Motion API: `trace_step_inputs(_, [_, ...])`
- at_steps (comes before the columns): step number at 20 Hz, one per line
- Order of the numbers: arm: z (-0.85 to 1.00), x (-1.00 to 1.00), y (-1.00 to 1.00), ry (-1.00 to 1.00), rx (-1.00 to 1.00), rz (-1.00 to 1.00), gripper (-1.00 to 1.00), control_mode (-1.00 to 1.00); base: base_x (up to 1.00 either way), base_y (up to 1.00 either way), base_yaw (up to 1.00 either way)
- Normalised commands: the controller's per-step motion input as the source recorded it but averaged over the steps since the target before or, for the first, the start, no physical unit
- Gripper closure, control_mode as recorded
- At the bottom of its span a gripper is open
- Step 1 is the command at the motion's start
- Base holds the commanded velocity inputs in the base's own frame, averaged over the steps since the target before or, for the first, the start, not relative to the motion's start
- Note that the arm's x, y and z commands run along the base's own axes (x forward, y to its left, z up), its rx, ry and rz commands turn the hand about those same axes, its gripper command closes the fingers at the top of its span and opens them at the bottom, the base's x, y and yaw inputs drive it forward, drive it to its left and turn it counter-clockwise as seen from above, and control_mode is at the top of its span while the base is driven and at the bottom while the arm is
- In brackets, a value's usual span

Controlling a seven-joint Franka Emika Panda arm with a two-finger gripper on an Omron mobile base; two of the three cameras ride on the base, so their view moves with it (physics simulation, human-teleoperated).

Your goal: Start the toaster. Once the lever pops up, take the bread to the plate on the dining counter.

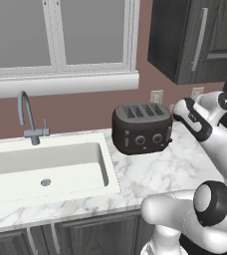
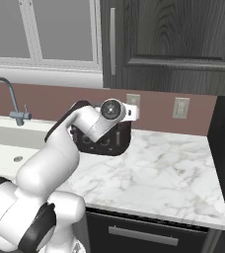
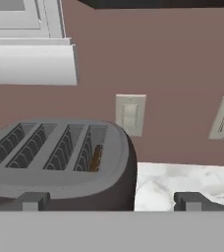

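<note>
Hand view: gripper (image 3: pixel 111 201) wide apart, grasping nothing, just above toaster (image 3: pixel 60 157) end. Bread (image 3: pixel 96 157) sits low in nearest slot. Toaster stands on marble surface (image 1: pixel 160 172) beside sink (image 1: pixel 46 169).

The toaster (image 1: pixel 141 128) stands on the worktop (image 1: pixel 160 172) against the back wall, to the right of the sink (image 1: pixel 46 167), whose tap (image 1: pixel 30 117) rises behind the basin under the window (image 1: pixel 60 35). Two wall outlets (image 1: pixel 157 96) sit on the wall behind and to the right of the toaster, below an upper cabinet (image 1: pixel 195 37). The bread (image 3: pixel 96 157) sits down in the toaster's slot nearest the outlets. The gripper (image 3: pixel 111 201) hangs just beside the toaster's right end, above the worktop.
</note>
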Motion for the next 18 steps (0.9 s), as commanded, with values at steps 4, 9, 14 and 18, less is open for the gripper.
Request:
trace_step_inputs(4, [0.12, 0.00, 0.25, -0.06, 0.00, -0.08, -1.00, -1.00, 0.00, 0.00, 0.00])
trace_step_inputs(9, [0.00, 0.00, 0.25, -0.05, 0.00, -0.03, -1.00, -1.00, 0.00, 0.00, 0.00])
trace_step_inputs(14, [-0.02, 0.00, 0.26, -0.03, 0.00, 0.00, -1.00, -1.00, 0.00, 0.00, 0.00])
trace_step_inputs(18, [0.00, 0.00, 0.18, -0.04, 0.00, 0.00, -1.00, -1.00, 0.00, 0.00, 0.00])
